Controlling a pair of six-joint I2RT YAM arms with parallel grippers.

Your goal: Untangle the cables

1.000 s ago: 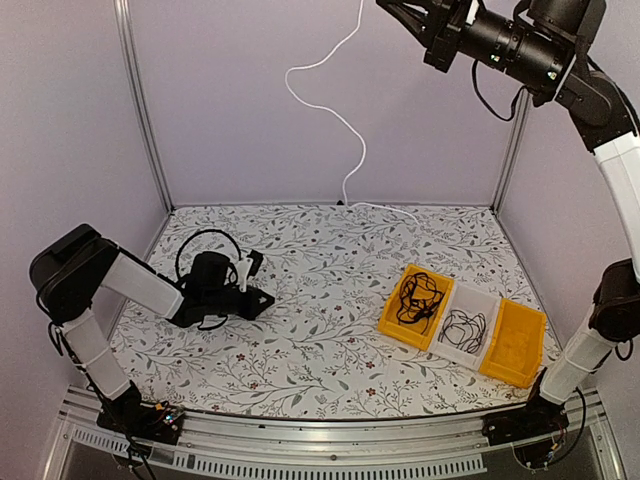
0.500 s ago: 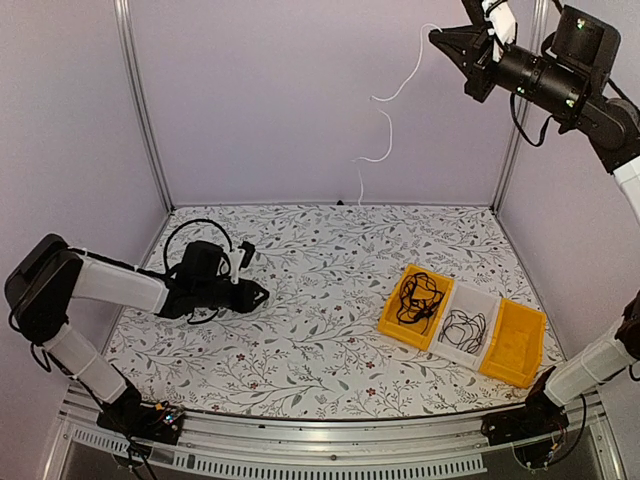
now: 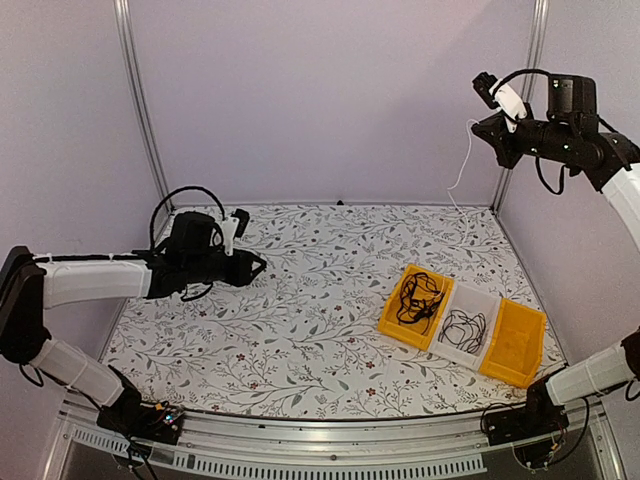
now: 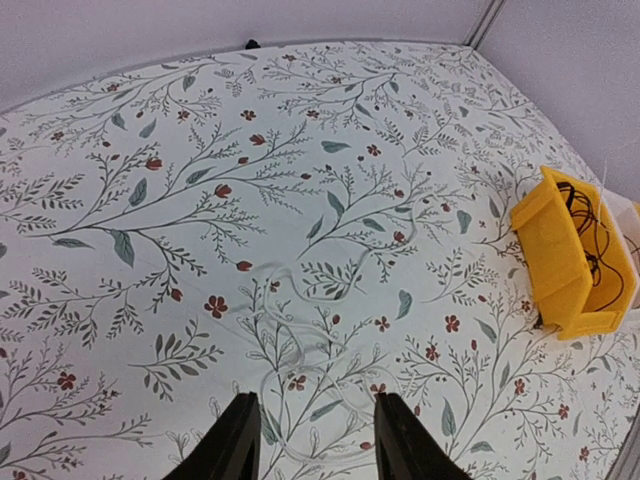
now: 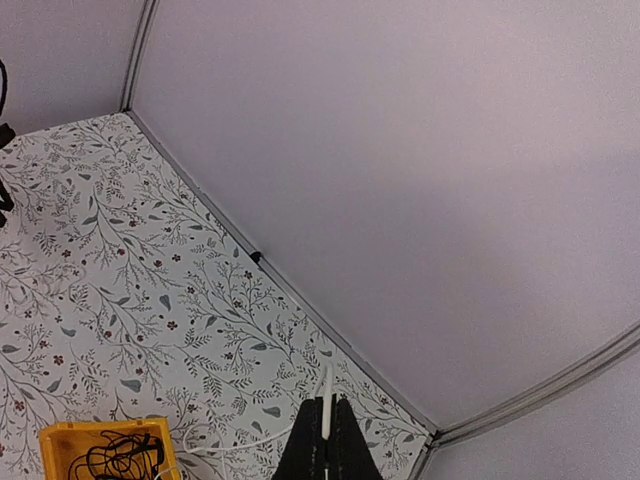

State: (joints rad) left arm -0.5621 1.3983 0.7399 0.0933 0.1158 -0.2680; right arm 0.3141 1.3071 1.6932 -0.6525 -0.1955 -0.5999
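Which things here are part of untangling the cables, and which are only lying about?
Part of the job: white cable, gripped in the right hand; black cables in the filled yellow bin; black cable in the white bin.
Only lying about: empty yellow bin; floral table cover.

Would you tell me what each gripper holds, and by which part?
The right gripper pinches the white cable near one end; the left gripper holds nothing.

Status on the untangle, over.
Left fingers open, empty. Right fingers shut on white cable, held high. Black cables in bins. No obstruction seen.
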